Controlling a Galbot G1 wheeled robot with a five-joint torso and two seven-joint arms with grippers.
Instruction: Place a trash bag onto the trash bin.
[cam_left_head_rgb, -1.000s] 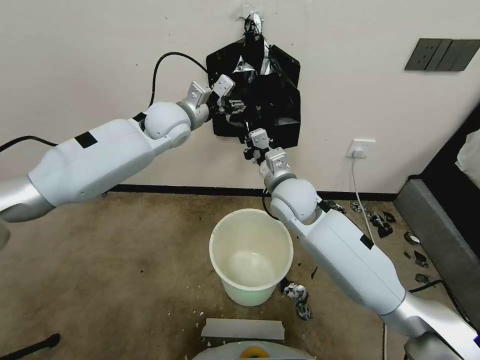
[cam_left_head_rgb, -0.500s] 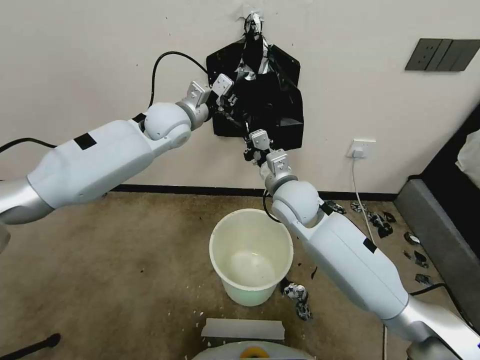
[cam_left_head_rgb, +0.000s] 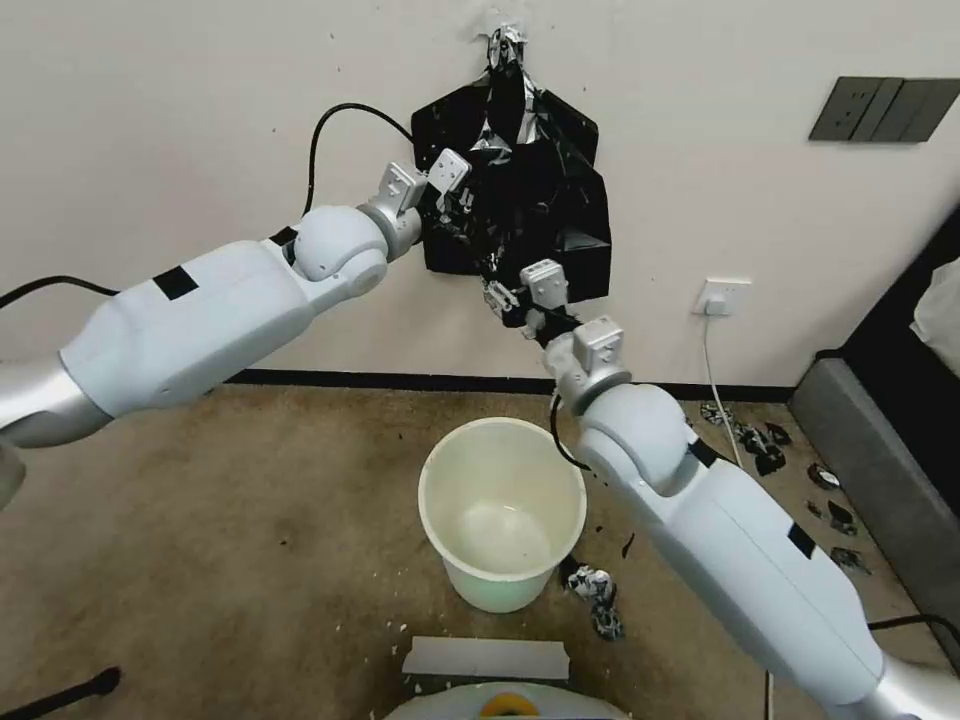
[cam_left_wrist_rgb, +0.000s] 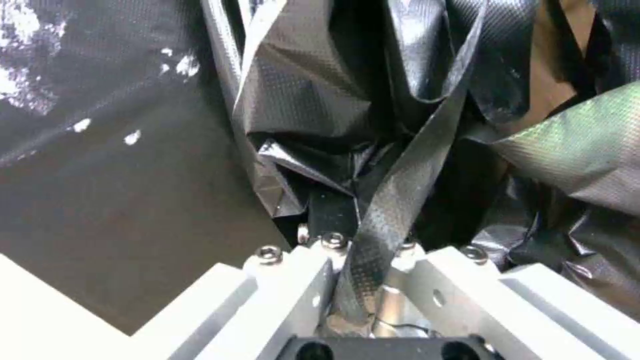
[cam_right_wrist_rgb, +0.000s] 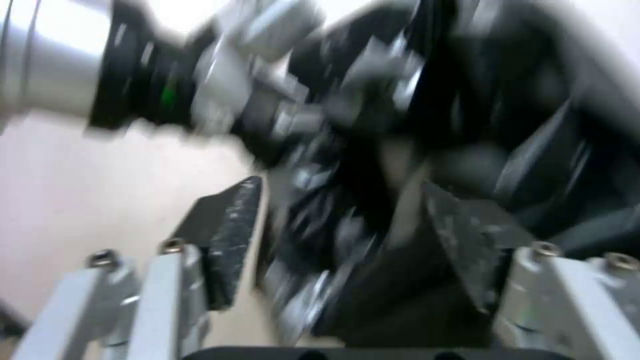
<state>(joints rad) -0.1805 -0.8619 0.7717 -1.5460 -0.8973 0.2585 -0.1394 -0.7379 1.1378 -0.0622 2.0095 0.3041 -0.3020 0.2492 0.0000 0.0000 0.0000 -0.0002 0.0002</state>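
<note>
The trash bag (cam_left_head_rgb: 545, 200) is crinkled glossy black plastic hanging against the wall, in front of a flat black bag pack (cam_left_head_rgb: 450, 125) fixed there. My left gripper (cam_left_head_rgb: 452, 207) is at the bag's left side, and in the left wrist view it (cam_left_wrist_rgb: 353, 252) is shut on a twisted strip of the bag (cam_left_wrist_rgb: 393, 200). My right gripper (cam_left_head_rgb: 510, 300) reaches up at the bag's lower edge. In the right wrist view it (cam_right_wrist_rgb: 347, 240) is open, with folds of the bag (cam_right_wrist_rgb: 373, 280) between its dark fingers (cam_right_wrist_rgb: 227, 235). The cream-white trash bin (cam_left_head_rgb: 500, 575) stands upright on the floor below, unlined.
Torn black scraps lie beside the bin (cam_left_head_rgb: 597, 590) and along the right wall (cam_left_head_rgb: 760, 445). A wall socket (cam_left_head_rgb: 722, 297) with a white cable is right of the bag. A grey furniture edge (cam_left_head_rgb: 880, 480) borders the right. A white strip (cam_left_head_rgb: 487, 657) lies in front of the bin.
My right arm has swung rightward and its wrist has turned, the gripper shifting a little right and up under the bag. The left gripper has held its place on the bag.
</note>
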